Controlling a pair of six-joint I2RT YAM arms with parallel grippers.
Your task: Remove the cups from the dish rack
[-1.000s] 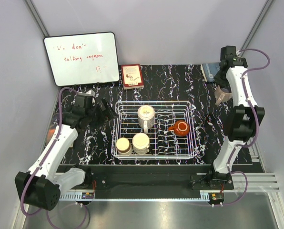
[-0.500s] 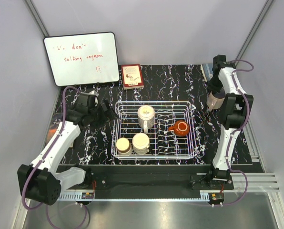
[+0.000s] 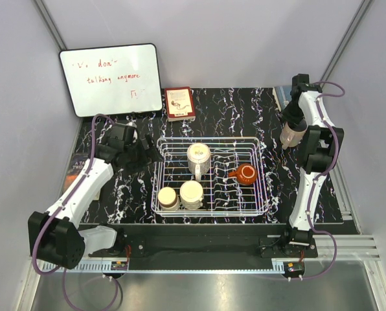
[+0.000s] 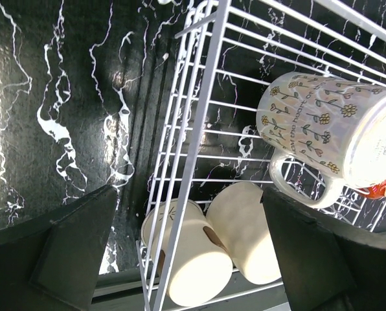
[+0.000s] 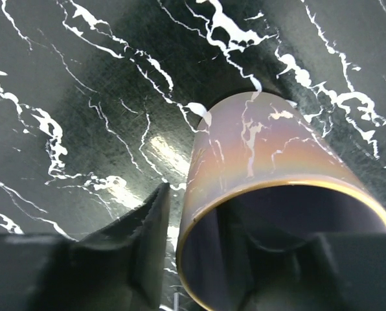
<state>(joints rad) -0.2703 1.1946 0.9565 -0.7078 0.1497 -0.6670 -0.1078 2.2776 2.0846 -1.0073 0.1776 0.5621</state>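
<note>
Whiteboard [image 3: 111, 79] & book [image 3: 179, 103] bhd dish rack [image 3: 209, 138]

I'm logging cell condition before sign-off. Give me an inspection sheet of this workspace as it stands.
Surface: black marbled table, no spills seen.
Job's things: white dish rack holds four cups: floral mug, reddish-brown handled cup, pale cup, cream cup; pinkish cup is out, right of rack.
Clutter: red-bordered book; bluish book behind right arm.
Grippers: left gripper open beside rack's left wall; right gripper partly open around pinkish cup's rim, one finger inside.
Cables: purple cable along each arm, no snag seen.
Surroundings: whiteboard with red writing at back; grey walls.
</note>
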